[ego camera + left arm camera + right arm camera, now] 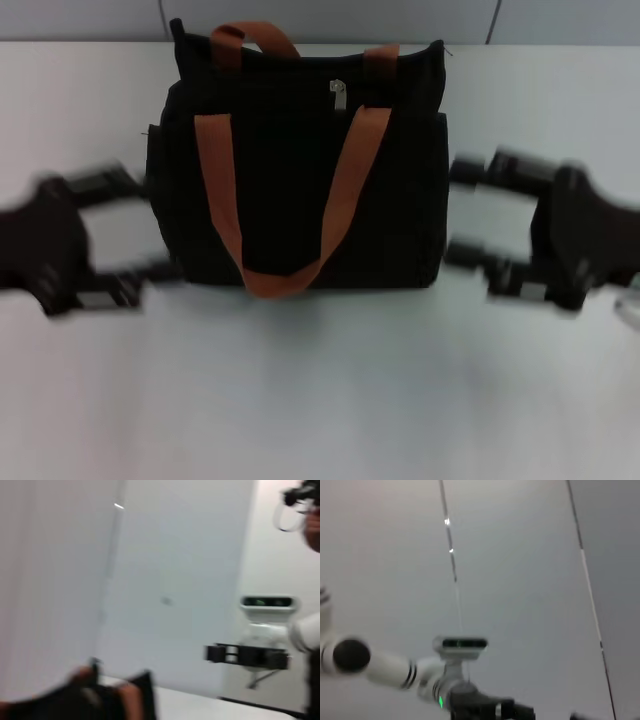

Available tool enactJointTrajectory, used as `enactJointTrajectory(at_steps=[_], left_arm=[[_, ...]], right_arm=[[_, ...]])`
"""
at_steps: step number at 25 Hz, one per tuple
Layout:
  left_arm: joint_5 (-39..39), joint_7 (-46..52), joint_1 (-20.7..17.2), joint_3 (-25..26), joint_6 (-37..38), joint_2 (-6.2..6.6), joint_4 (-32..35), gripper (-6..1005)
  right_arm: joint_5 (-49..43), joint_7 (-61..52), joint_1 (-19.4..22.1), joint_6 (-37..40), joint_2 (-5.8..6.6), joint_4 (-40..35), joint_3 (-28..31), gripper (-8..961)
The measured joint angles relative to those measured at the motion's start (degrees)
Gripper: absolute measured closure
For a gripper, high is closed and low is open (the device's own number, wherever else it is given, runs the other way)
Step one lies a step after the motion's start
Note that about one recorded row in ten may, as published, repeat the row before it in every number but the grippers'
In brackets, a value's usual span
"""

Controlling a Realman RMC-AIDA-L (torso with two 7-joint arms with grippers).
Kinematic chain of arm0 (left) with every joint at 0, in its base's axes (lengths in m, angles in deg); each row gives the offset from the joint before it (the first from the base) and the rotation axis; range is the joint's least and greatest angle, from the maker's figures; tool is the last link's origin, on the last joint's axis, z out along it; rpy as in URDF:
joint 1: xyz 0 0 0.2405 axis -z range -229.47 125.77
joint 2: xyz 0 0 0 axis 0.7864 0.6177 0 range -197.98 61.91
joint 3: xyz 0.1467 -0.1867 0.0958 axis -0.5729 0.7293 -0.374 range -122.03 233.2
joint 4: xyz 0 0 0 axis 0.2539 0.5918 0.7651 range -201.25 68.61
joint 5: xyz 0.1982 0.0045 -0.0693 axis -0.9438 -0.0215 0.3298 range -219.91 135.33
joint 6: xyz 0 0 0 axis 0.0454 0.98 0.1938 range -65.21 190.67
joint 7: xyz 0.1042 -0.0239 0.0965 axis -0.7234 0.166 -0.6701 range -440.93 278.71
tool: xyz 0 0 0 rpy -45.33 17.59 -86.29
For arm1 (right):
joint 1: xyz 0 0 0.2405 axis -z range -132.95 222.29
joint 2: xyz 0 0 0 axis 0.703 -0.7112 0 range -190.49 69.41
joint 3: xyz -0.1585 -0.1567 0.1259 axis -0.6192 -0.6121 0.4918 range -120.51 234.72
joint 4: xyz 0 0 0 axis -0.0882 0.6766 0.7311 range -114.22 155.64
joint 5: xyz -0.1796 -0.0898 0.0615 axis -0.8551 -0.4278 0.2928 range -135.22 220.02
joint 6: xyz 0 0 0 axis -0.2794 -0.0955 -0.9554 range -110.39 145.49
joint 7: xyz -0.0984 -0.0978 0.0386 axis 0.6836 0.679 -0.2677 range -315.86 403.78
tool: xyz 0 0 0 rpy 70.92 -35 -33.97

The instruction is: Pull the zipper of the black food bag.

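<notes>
Bag [300, 170] stands upright mid-counter [320, 400], its silver zipper pull [339, 94] on the top edge near the middle. Left end effector [125, 235] and right end effector [478, 215] flank it, both spread wide, holding nothing. Whichever stage this is, neither touches the pull.

Black 2-fingered grippers, left [135, 227] and right [470, 212]; white arms.

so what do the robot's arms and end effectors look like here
In the head view the left end effector and right end effector are both black, each a blocky body ending in two straight parallel fingers with pale grey patches. The wrist views show white rounded arm links with black joint bands, and a small green light near one joint.
</notes>
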Motion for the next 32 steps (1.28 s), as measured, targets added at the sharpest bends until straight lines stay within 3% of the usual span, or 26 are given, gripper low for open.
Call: enactJointTrajectory(at_steps=[4, 11, 21, 32], left_arm=[[-0.37, -5.16, 0.42, -5.69, -0.64, -0.49, -5.42, 173], [-2.64, -9.18, 0.47, -6.21, -2.5, -1.12, -8.62, 173], [-8.49, -11.74, 0.39, -6.56, -4.95, -3.11, -9.91, 173], [-8.93, -11.73, 0.4, -6.63, -5.32, -3.17, -9.96, 173]], right_arm=[[-5.36, 10.14, 0.92, -1.13, -0.29, 5.28, -0.07, 212], [-9.9, 13.86, 0.15, -7.12, -0.37, 10.1, -0.78, 212], [-10.28, 16.13, -1.16, -10.0, -0.61, 12.75, -3.52, 212], [-10.34, 16.17, -1.16, -10.24, -0.61, 12.83, -3.64, 212]])
